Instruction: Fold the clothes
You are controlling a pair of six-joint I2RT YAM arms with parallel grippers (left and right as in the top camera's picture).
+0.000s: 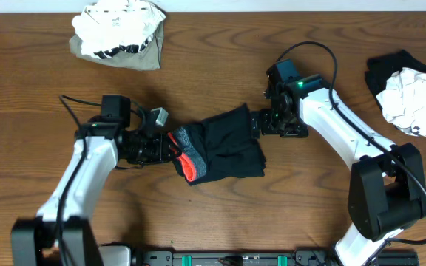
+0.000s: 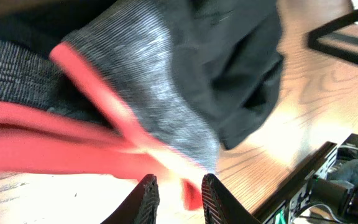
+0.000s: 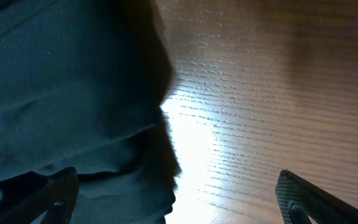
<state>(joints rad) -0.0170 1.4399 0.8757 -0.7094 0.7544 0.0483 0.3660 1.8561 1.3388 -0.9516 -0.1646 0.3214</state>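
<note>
The long black garment (image 1: pixel 228 144) lies bunched at the table's middle, its heathered grey band (image 1: pixel 191 139) and coral-red edge (image 1: pixel 188 168) at the left end. My left gripper (image 1: pixel 170 146) is at that end. In the left wrist view its narrow jaws (image 2: pixel 179 186) are parted at the red edge (image 2: pixel 73 149) below the grey band (image 2: pixel 148 74). My right gripper (image 1: pixel 256 124) stands wide open at the garment's right edge. In the right wrist view the dark fabric (image 3: pixel 61 93) lies beneath the left finger (image 3: pixel 61 186) and reaches partway into the gap (image 3: pixel 176 193).
A white and olive-grey pile of clothes (image 1: pixel 120 33) sits at the back left. A white garment on a black one (image 1: pixel 413 92) lies at the right edge. A dark rail (image 1: pixel 220 258) runs along the table's front edge.
</note>
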